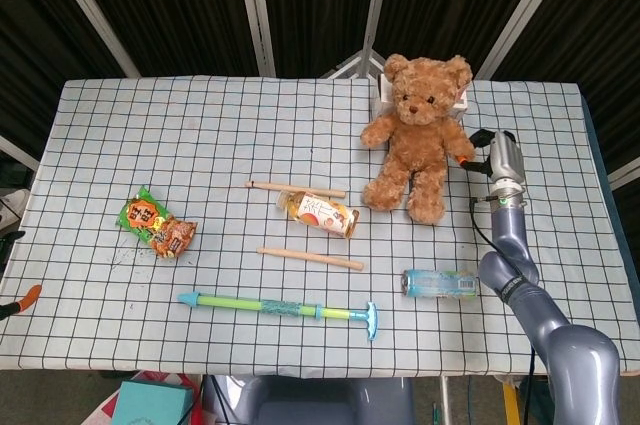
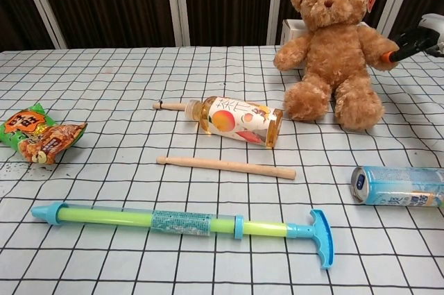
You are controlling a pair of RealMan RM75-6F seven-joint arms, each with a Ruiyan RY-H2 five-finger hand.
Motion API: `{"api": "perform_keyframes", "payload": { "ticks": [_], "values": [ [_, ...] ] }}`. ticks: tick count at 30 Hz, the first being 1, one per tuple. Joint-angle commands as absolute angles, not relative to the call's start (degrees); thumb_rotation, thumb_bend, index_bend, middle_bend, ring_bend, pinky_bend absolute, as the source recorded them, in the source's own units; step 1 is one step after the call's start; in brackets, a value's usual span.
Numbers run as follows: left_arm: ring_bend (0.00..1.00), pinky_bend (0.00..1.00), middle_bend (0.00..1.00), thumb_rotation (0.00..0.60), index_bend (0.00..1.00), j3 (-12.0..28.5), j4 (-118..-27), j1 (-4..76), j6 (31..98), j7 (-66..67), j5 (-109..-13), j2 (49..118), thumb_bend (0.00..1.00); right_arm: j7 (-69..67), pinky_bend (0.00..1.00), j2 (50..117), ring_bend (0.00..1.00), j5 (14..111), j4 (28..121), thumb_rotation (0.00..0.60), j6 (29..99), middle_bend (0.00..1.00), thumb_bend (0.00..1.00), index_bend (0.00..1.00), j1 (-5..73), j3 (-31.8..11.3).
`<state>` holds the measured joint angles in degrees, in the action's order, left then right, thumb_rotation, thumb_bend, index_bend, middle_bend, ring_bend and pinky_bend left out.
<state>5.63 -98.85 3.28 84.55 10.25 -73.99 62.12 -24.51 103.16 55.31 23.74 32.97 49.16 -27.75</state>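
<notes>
A brown teddy bear [image 1: 420, 135] [image 2: 333, 45] sits upright at the back right of the checked tablecloth. My right hand [image 1: 478, 148] [image 2: 411, 40] is at the bear's outstretched paw, and an orange-tipped finger touches the fur. Whether the hand grips the paw is not clear. Only an orange tip and a dark bit of my left hand [image 1: 22, 300] show at the table's left edge, far from everything.
A juice bottle [image 1: 320, 212] [image 2: 239, 119] lies mid-table between two wooden sticks [image 1: 310, 258] [image 2: 225, 166]. A drink can [image 1: 440, 283] [image 2: 399, 186] lies near my right arm. A blue-green water pump [image 1: 280, 306] [image 2: 180, 222] lies in front, a snack bag [image 1: 155, 223] [image 2: 38, 135] left, and a white box [image 2: 291, 30] behind the bear.
</notes>
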Motion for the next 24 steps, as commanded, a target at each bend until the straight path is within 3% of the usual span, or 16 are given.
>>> {"api": "perform_keyframes", "payload": {
  "ticks": [1, 24],
  "values": [
    [0.00, 0.12, 0.00, 0.600, 0.19, 5.62, -98.87, 3.37, 84.33, 10.44, -73.84, 62.18, 0.31, -24.17, 0.00, 103.49, 0.35, 55.27, 23.56, 0.600, 32.78, 0.52, 0.38, 0.56, 48.83, -27.63],
    [0.00, 0.12, 0.00, 0.600, 0.19, 5.43, -99.03, 3.50, 84.39, 10.88, -74.17, 62.29, 0.31, -22.16, 0.00, 101.93, 0.35, 54.95, 26.38, 0.600, 34.35, 0.52, 0.38, 0.56, 48.36, -28.60]
  ]
}}
